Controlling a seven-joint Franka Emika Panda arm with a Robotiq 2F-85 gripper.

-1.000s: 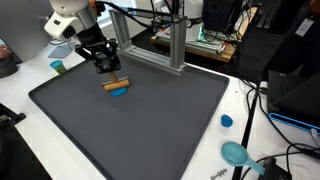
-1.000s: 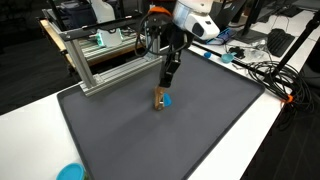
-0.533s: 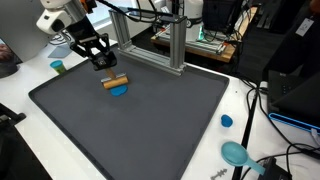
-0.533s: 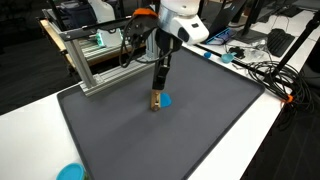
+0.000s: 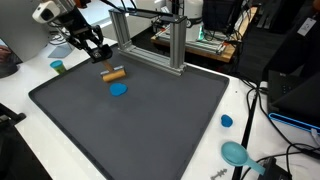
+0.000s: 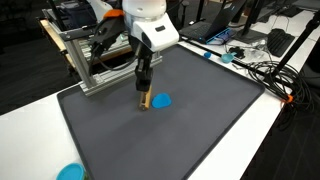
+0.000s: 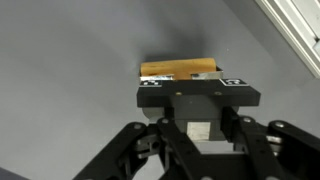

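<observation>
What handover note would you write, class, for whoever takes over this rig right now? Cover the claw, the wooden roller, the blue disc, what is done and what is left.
Claw: shut on the wooden roller, fingers on either side of it.
Things: the roller is beside the blue disc and apart from it, over the dark mat. I cannot tell whether the roller clears the mat.
Done: roller gripped, not on the disc.
Left: roller not yet released or set down.
</observation>
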